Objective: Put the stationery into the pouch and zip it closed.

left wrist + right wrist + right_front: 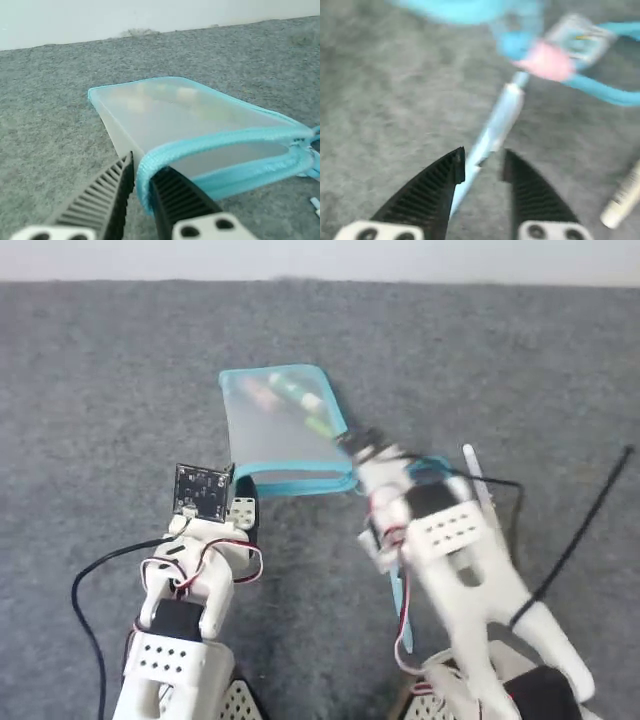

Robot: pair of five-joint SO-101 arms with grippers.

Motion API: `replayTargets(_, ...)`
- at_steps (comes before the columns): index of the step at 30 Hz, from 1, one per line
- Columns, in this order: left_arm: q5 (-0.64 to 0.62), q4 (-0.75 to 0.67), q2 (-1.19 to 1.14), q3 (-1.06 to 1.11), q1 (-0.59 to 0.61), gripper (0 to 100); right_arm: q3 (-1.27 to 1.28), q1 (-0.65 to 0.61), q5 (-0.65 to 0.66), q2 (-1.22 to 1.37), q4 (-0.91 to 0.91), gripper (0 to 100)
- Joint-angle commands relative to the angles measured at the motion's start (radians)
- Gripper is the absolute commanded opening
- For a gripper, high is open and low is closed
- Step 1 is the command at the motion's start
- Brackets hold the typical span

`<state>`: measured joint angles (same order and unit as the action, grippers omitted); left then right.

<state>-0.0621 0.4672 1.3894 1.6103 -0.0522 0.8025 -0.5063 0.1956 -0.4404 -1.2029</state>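
Pouch [285, 430] part-filled, unzipped; white pen [478, 480] left on desk [100, 390]. Left claw [144, 167] pinches pouch rim; right claw [484, 152] narrowly parted.

Pouch [256, 440] contents indistinct; white pen [623, 197] cut by edge

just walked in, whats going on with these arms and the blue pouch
The left gripper pinches the near corner of the teal-trimmed pouch on the grey table. The right gripper is moving short of the zipper end, jaws apart above a light-blue pen that lies on the table. Some stationery shows inside through the clear side, but a white pen lies outside beside the right arm, and the pouch mouth looks open.
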Motion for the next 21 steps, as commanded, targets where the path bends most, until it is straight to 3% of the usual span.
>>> replayTargets(1,0.011,-0.028,-0.005,-0.025,0.006,1,0.025,-0.093,-0.026,-0.036,0.047,20.6)
replayTargets(11,0.011,-0.028,-0.005,-0.024,0.012,1,0.049,0.045,-0.028,0.185,0.177,16.2)
replayTargets(17,0.011,-0.028,-0.005,-0.024,0.014,1,0.043,0.058,-0.026,0.278,0.222,15.4)
replayTargets(21,0.011,-0.028,-0.005,-0.024,0.014,1,0.040,0.059,-0.023,0.278,0.223,1.4)
